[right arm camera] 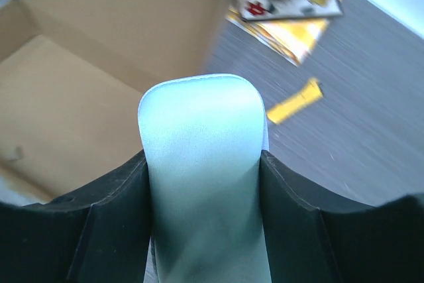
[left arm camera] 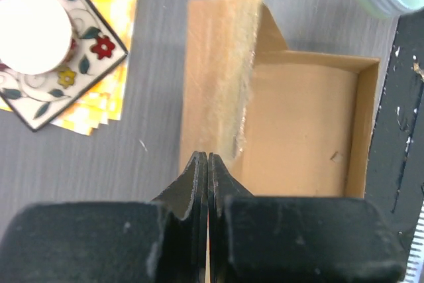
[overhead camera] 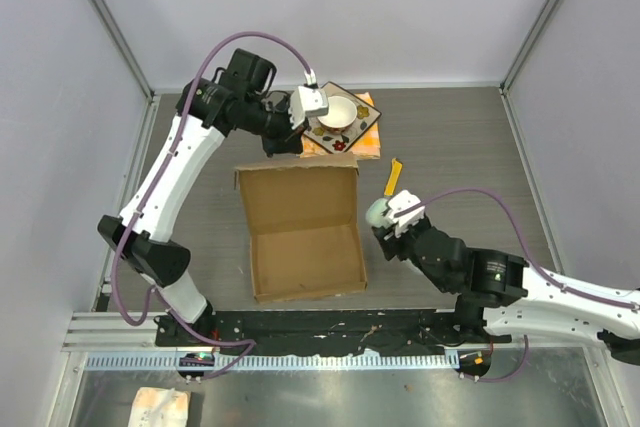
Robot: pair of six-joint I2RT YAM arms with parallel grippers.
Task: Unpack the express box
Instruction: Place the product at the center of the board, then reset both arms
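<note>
Setting the green pack (right arm camera: 202,117), pinched by the right gripper (right arm camera: 203,157), clear of the box (overhead camera: 305,257) seemed wisest, the left gripper (left arm camera: 207,157) pressed together by the lid (left arm camera: 222,64).

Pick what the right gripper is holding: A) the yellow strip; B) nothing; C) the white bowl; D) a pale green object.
D: the right wrist view shows the right gripper clamped on a pale green object, with the yellow strip and the white bowl lying apart from it.

Bowl (overhead camera: 337,112) on plate (overhead camera: 364,121), behind box (overhead camera: 305,232)
</note>
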